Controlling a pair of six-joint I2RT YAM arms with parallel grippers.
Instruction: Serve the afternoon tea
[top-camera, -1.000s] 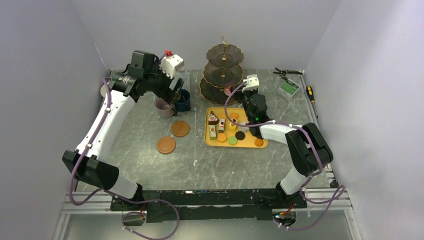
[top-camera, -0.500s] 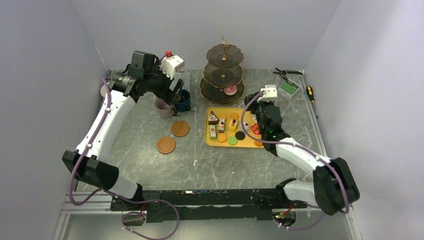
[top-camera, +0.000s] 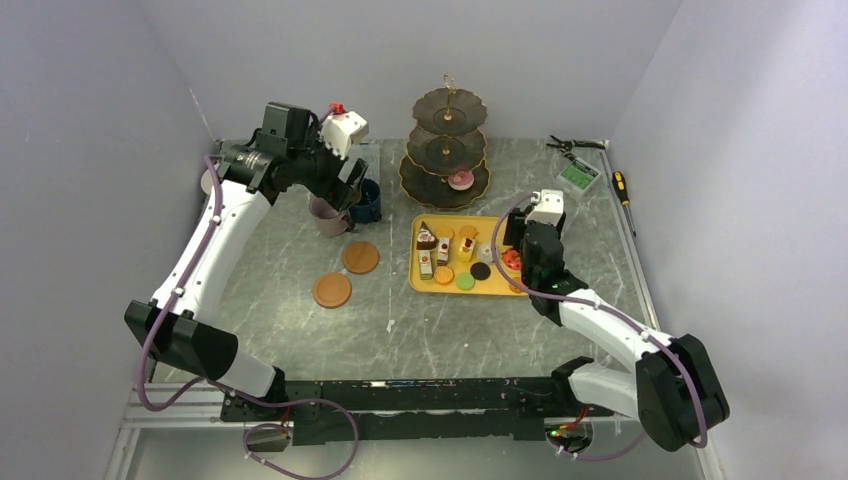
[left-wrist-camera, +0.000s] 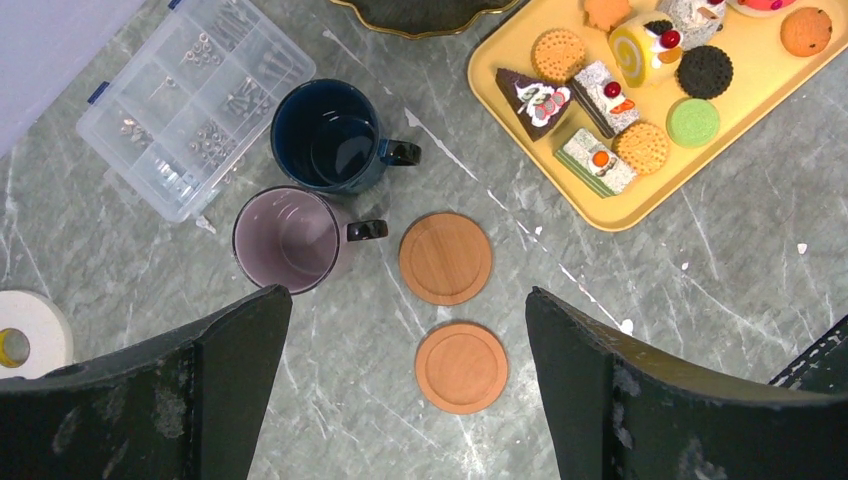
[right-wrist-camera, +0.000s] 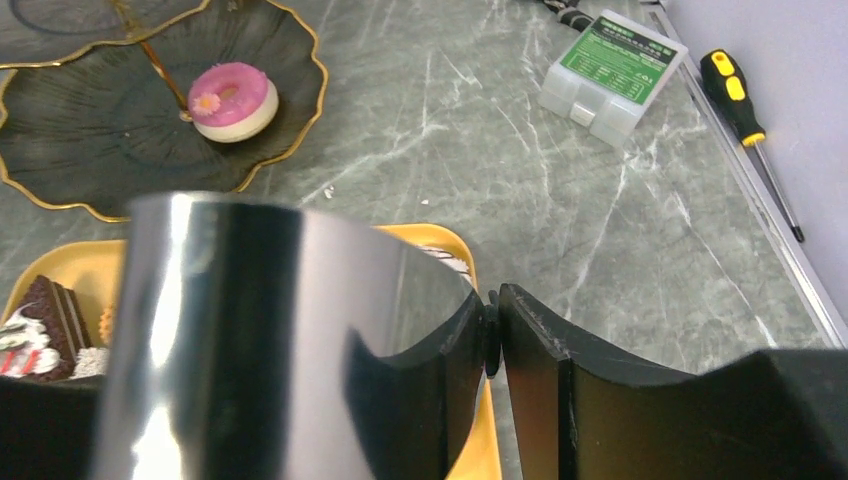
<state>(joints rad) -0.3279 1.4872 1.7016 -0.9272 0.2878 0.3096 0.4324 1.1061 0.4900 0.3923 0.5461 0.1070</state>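
The dark gold-trimmed stand (top-camera: 445, 150) is at the back, with one pink donut (right-wrist-camera: 232, 95) on its bottom tier (right-wrist-camera: 100, 130). Cake slices and macarons lie on the yellow tray (top-camera: 500, 285). My right gripper (top-camera: 520, 252) hovers over the tray's right end, above a red-pink sweet (top-camera: 512, 260). A shiny curved metal piece (right-wrist-camera: 220, 330) fills its jaws, and its right finger (right-wrist-camera: 540, 380) presses against that piece. What the piece is, I cannot tell. My left gripper (left-wrist-camera: 405, 292) hangs wide open high above two brown coasters (left-wrist-camera: 445, 257) (left-wrist-camera: 461, 366), near the mauve mug (left-wrist-camera: 285, 240) and navy mug (left-wrist-camera: 325, 135).
A clear compartment box (left-wrist-camera: 195, 110) and a white tape roll (left-wrist-camera: 30, 335) lie at the back left. A green-labelled case (right-wrist-camera: 612, 75), a screwdriver (right-wrist-camera: 735, 95) and pliers (top-camera: 570, 145) lie at the back right. Walls close in the sides and back.
My right gripper has drawn back from the stand's bottom tier to the tray's right end, leaving the pink donut on the tier. The left arm has not moved.
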